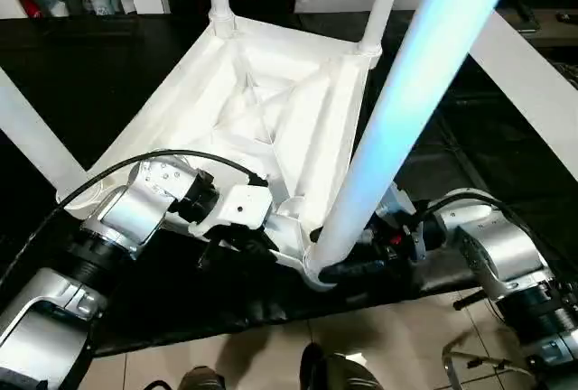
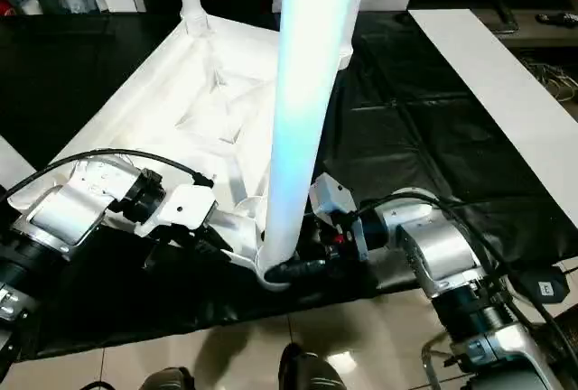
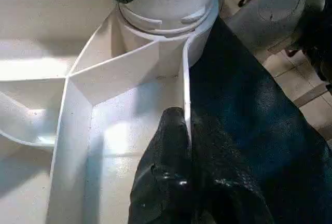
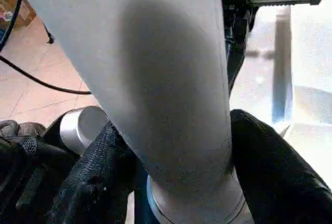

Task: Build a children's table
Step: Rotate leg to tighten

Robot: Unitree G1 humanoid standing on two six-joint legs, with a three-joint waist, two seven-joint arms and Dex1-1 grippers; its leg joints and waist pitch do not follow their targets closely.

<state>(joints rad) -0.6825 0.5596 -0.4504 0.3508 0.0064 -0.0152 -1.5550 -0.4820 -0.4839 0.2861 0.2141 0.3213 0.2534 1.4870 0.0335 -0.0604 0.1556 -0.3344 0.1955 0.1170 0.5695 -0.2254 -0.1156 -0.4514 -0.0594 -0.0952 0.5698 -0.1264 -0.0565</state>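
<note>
At the near corner socket, the left end effector [image 3: 188, 146] pinches the table top's [image 1: 271, 92] rim; the right end effector [image 4: 171, 172] clasps a leg [image 1: 397, 101].

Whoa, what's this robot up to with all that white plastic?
It is putting together a children's table. The table top lies upside down on a black-covered surface, ribbed underside up. The left claw is pinched shut on the top's near edge wall, steadying it. The right claw has its black fingers on either side of the nearest leg, low down where it stands in the near corner socket. Two more legs stand in the far corners.
</note>
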